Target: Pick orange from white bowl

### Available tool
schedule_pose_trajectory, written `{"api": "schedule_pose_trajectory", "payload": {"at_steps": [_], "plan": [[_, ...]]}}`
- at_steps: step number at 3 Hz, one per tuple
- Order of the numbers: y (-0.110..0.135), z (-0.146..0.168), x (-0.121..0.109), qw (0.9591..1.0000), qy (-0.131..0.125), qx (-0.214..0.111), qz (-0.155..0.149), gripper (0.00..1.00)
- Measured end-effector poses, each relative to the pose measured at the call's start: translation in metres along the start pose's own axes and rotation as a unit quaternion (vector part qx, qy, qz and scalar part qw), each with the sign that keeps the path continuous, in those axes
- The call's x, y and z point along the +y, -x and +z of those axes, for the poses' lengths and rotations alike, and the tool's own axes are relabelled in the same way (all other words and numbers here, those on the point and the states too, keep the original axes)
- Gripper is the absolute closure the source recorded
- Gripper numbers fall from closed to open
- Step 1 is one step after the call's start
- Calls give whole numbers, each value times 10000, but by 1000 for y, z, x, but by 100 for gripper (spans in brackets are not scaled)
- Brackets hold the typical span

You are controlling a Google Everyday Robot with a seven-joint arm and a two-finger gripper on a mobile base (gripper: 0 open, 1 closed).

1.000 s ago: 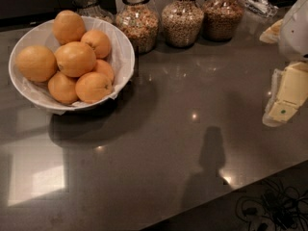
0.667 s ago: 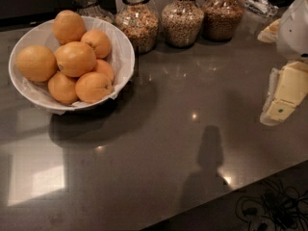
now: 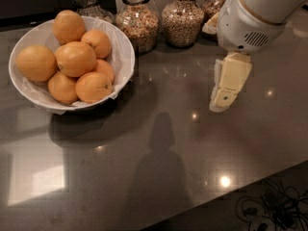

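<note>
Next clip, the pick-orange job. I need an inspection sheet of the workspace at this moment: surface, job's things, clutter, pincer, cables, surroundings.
Surface: dark glossy counter, with light glints and a shadow on it.
Job's things: white bowl at the left, paper-lined, holding seven oranges; the big orange sits in the middle of the pile, untouched.
Clutter: four glass jars of grains or nuts, in a row at the back.
Pincer: the pincer hangs over the counter at the right, well away from the bowl, carrying nothing.
Cables: dark cables in a tangle past the counter's near edge, lower right.
Surroundings: only a dark backdrop behind the counter.
</note>
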State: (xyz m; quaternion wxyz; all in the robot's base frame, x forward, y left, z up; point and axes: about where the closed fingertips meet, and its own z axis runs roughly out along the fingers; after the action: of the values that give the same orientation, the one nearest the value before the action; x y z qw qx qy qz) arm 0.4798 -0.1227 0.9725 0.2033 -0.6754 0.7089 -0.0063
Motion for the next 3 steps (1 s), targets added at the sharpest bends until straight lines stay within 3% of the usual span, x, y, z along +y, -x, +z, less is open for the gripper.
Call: {"api": "schedule_pose_trajectory", "payload": {"at_steps": [2, 3], "plan": [[10, 6, -2, 9998, 20, -179, -94, 0], [52, 30, -13, 9966, 72, -659, -492, 0]]}}
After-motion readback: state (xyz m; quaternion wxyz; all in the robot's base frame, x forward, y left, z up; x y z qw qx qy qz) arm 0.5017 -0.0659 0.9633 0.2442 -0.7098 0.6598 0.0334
